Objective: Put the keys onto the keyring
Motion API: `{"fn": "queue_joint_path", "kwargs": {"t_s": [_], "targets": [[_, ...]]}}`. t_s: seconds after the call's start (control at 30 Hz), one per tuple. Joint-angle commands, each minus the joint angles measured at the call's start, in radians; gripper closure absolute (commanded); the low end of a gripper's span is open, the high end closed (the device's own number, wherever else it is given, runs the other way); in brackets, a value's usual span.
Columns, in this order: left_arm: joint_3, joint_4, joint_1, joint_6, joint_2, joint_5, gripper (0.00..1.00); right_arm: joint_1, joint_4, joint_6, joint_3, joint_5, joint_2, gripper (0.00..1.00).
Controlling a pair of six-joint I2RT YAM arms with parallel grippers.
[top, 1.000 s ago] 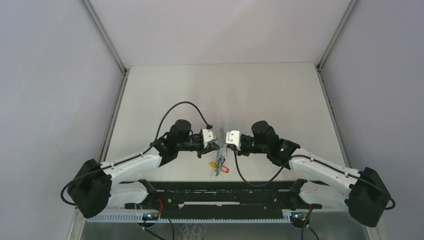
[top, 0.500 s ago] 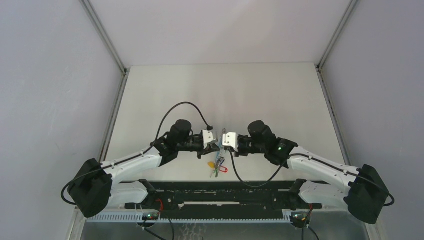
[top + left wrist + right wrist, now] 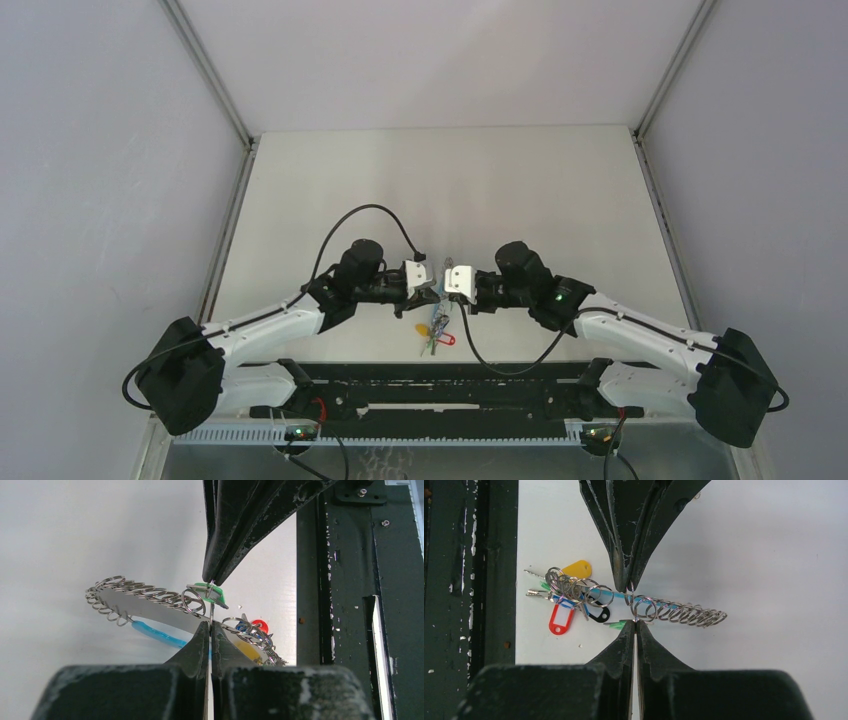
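Observation:
Both grippers meet tip to tip above the table. My left gripper [image 3: 210,626] [image 3: 434,290] is shut on a thin wire ring of the keyring [image 3: 140,594]. The keyring is a string of small metal rings along a blue band [image 3: 155,633]. My right gripper [image 3: 635,623] [image 3: 447,289] is shut on the green-headed key [image 3: 616,625] [image 3: 211,591], right at that same ring. The yellow-headed key [image 3: 578,570] hangs in the bunch with a red tag [image 3: 560,620] and a black tag [image 3: 599,614]. In the top view the bunch [image 3: 437,325] dangles below the two grippers.
The arms' black rail frame [image 3: 440,385] runs along the near edge, close beside the hanging bunch [image 3: 564,592]. The white table [image 3: 450,190] stretches away behind, closed in by grey walls on the left, right and back.
My right gripper has edged a little left, closing the gap to the left gripper. The hanging bunch shifted slightly with it. Both grippers stay shut.

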Motion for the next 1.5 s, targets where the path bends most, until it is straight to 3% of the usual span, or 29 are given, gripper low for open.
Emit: {"fn": "queue_joint_path", "kwargs": {"t_s": [0.0, 1.47], "targets": [[0.018, 0.032, -0.005, 0.020, -0.007, 0.025, 1.00, 0.008, 0.011, -0.010, 0.051, -0.023, 0.007, 1.00], [0.026, 0.023, -0.011, 0.030, -0.001, 0.045, 1.00, 0.007, 0.095, 0.036, 0.050, -0.060, 0.015, 1.00]]}}
